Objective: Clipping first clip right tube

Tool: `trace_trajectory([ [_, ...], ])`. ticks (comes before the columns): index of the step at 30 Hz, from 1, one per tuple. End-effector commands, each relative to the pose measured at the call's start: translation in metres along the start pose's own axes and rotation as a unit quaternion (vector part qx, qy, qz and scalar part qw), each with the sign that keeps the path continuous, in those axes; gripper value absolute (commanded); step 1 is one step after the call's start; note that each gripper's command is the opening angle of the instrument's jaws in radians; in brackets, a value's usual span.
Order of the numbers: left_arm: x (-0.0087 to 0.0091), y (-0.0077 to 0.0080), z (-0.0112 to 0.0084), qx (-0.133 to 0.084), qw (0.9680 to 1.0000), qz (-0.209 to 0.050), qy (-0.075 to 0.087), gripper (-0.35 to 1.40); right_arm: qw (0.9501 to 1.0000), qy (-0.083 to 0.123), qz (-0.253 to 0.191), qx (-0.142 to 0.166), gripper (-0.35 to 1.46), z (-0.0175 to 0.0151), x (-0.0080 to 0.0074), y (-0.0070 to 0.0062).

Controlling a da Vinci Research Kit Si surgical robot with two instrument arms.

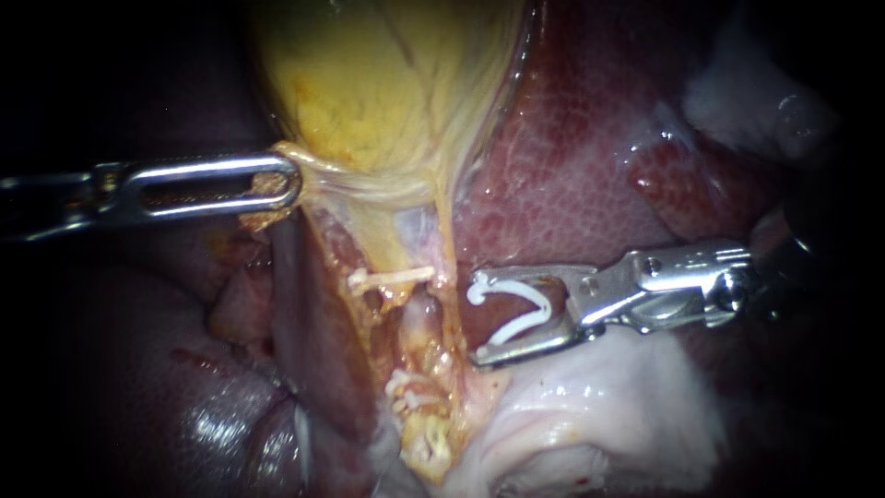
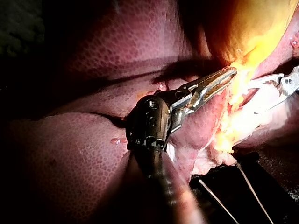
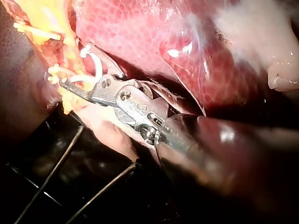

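Nearest the endoscope lay the right instrument [image 1: 479,315], coming in from the right over a mound of pale whitish tissue [image 1: 599,406]. Its pincer stood wide and carried a white clip [image 1: 516,309] seated between the two halves, bowed open, with its curled end toward the tips. From the right wrist camera the same pincer [image 3: 77,65] showed the white clip [image 3: 97,63] spread inside it, tips pointing at the yellow strands ahead.

Those tips sat just beside a pale tube [image 1: 419,318] that ran down from the neck of the gallbladder [image 1: 387,83]. They were on its right and did not enclose it. The white clip was therefore near the tube but not around it. I could not tell for certain whether this strand was the right tube.

Three other clips were already on the tissue there: an upper clip [image 1: 392,275] lying crosswise above the pincer's level, and two lower clips close together further down.

The left instrument [image 1: 293,180] entered from the left. Its slotted pincer was closed on yellow tissue at the gallbladder's neck, which stretched in taut strands away from it. The left wrist camera showed that pincer [image 2: 230,73] clamped narrow, its tip buried in bright yellow tissue.

Dark red liver [image 1: 590,157] filled the space behind both instruments.
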Motion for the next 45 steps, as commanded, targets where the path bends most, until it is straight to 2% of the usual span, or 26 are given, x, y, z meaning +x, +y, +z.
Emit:
trace_trajectory([
  [1, 0.0000, 0.0000, 0.0000, 0.000, 1.0000, 0.000, 0.000, -0.35, 1.0000, -0.001, 0.000, -0.001, 0.59, 0.0002, 0.0000, 0.0001],
  [6, 0.0002, -0.0001, 0.0000, -0.001, 1.0000, 0.000, 0.000, -0.35, 1.0000, -0.001, 0.005, -0.003, 0.59, 0.0011, -0.0003, 0.0009],
  [10, 0.0002, -0.0001, 0.0000, -0.001, 1.0000, 0.000, 0.000, -0.35, 0.9999, -0.004, 0.011, 0.006, 0.59, 0.0020, -0.0004, 0.0008],
  [19, 0.0002, 0.0000, 0.0000, -0.001, 1.0000, 0.000, 0.000, -0.35, 0.9974, 0.021, 0.034, 0.061, 0.59, 0.0042, 0.0000, -0.0007],
  [24, 0.0001, 0.0004, -0.0001, 0.000, 1.0000, 0.001, 0.000, -0.35, 0.9949, 0.024, 0.045, 0.088, 0.58, 0.0047, -0.0002, -0.0015],
  [31, 0.0001, 0.0010, -0.0002, -0.001, 1.0000, 0.001, 0.000, -0.35, 0.9923, 0.014, 0.053, 0.111, 0.58, 0.0059, -0.0023, -0.0026],
  [35, 0.0001, 0.0012, -0.0002, -0.002, 1.0000, 0.001, -0.001, -0.35, 0.9912, 0.000, 0.056, 0.120, 0.56, 0.0068, -0.0039, -0.0028],
  [45, 0.0001, 0.0016, -0.0002, -0.005, 1.0000, 0.001, -0.002, -0.35, 0.9884, -0.009, 0.075, 0.132, 0.53, 0.0073, -0.0055, -0.0027],
])
